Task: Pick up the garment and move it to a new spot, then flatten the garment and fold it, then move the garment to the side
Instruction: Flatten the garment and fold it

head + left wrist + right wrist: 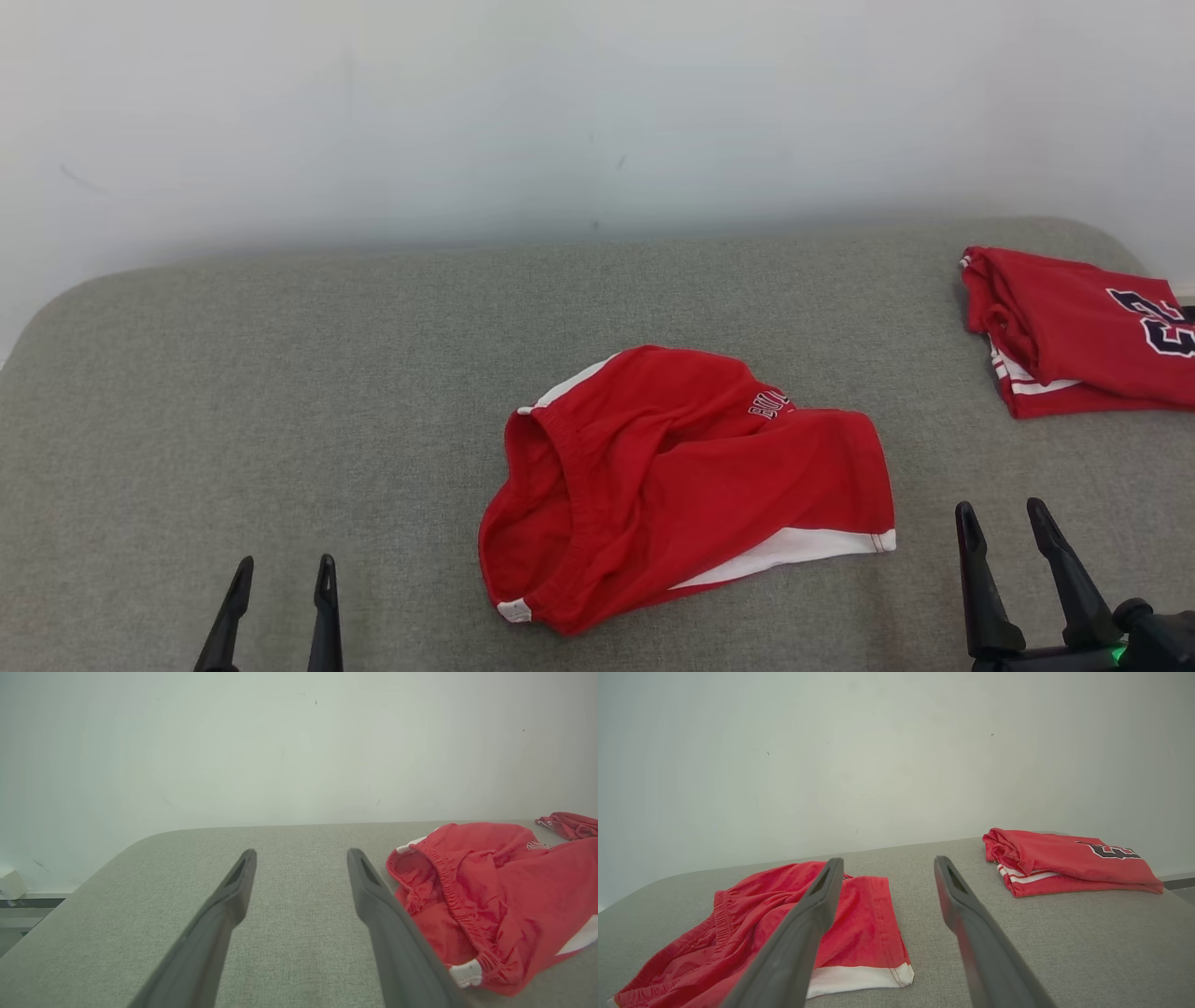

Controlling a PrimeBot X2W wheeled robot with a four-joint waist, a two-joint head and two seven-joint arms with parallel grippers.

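Two spread claws are hovering over the near edge of a grey fabric-covered counter (280, 373), with a crumpled pair of red shorts lying between them.

Nearest the robot, the left claw (285, 560) and the right claw (1000, 505) are both standing with their long dark fingers wide apart, gripping nothing and touching no cloth. Just beyond them, the red shorts with white trim (691, 485) are lying rumpled at the middle of the counter, the elastic waistband gaping toward the left claw and a white-edged leg hem pointing toward the right claw. Farther back on the right, a folded red jersey with white stripes and a dark number (1074, 327) is resting well apart from the shorts. A plain white wall (560, 112) is rising behind the counter.
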